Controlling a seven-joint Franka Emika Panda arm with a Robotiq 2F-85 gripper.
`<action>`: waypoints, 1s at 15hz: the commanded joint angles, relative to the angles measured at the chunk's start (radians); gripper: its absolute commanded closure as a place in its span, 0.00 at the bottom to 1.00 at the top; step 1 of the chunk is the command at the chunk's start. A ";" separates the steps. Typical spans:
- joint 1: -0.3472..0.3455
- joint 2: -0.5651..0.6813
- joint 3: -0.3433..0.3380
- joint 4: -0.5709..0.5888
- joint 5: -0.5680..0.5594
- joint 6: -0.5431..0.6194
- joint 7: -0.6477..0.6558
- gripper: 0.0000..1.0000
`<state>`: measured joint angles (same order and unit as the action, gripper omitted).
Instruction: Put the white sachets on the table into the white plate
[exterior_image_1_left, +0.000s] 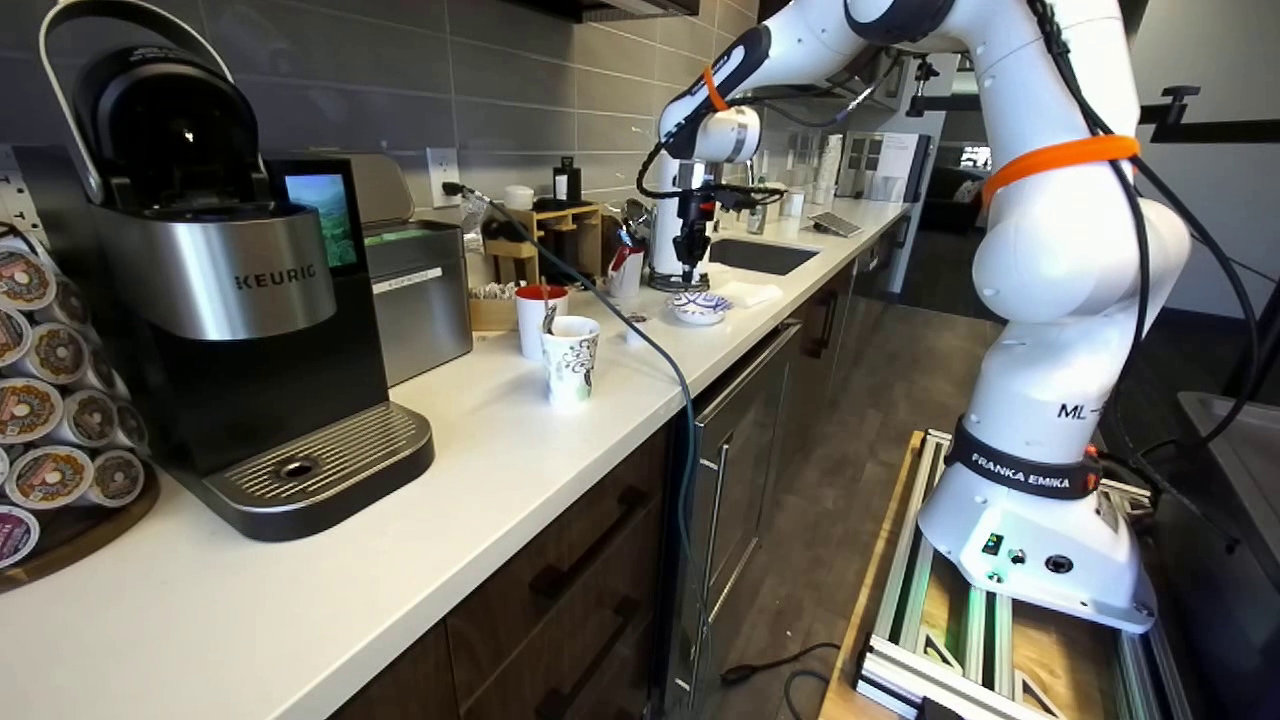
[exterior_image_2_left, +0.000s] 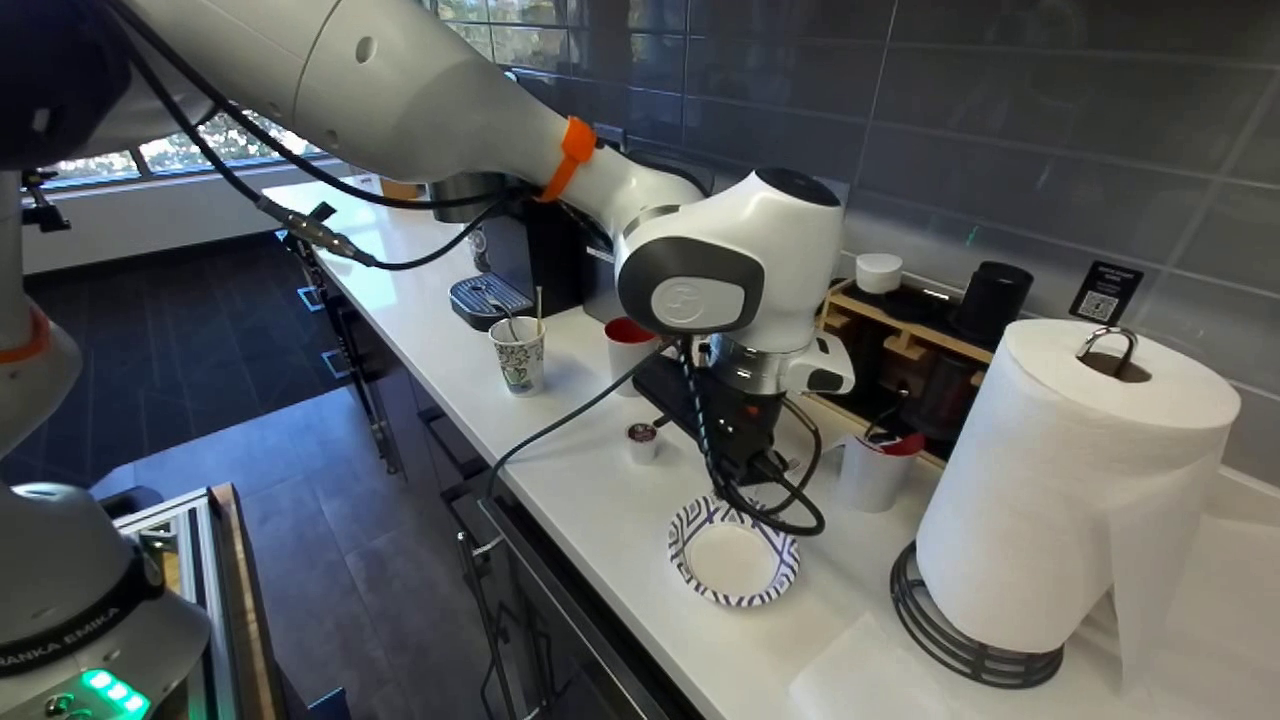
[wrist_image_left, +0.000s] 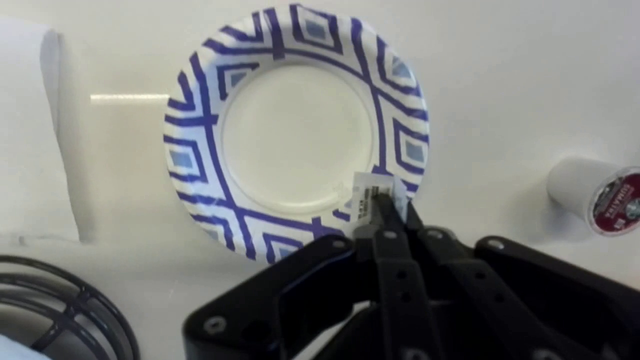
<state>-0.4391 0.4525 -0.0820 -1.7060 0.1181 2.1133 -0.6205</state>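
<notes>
The white plate (wrist_image_left: 300, 140) is a shallow round dish with a blue patterned rim and a plain white middle. It lies on the off-white table (exterior_image_1_left: 540, 440) and shows in both exterior views (exterior_image_1_left: 700, 310) (exterior_image_2_left: 733, 562). My gripper (wrist_image_left: 397, 207) is shut on a small white sachet (wrist_image_left: 363, 192) with dark print. In the wrist view the sachet overlaps the plate's lower right rim; its height above it cannot be told. In the exterior views the gripper (exterior_image_1_left: 688, 277) is just above the plate's wall-side edge, pointing down. Cables (exterior_image_2_left: 785, 505) partly cover the fingertips there. No other sachet can be made out.
A coffee pod (wrist_image_left: 580, 190) stands beside the plate. A paper towel roll (exterior_image_2_left: 1075, 500) on a black wire stand (wrist_image_left: 82, 320) and a loose paper sheet (wrist_image_left: 30, 135) are on the other side. A patterned cup (exterior_image_1_left: 571, 362), a red-rimmed cup (exterior_image_1_left: 535, 330) and a hanging cable (exterior_image_1_left: 640, 335) are nearby.
</notes>
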 joint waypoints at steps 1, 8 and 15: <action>0.035 0.012 -0.055 -0.037 -0.045 0.031 0.089 0.99; 0.041 0.027 -0.054 -0.031 -0.044 0.022 0.169 0.54; 0.058 -0.018 0.002 -0.064 0.030 0.195 0.143 0.03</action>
<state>-0.3900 0.4615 -0.1041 -1.7338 0.1002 2.2248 -0.4660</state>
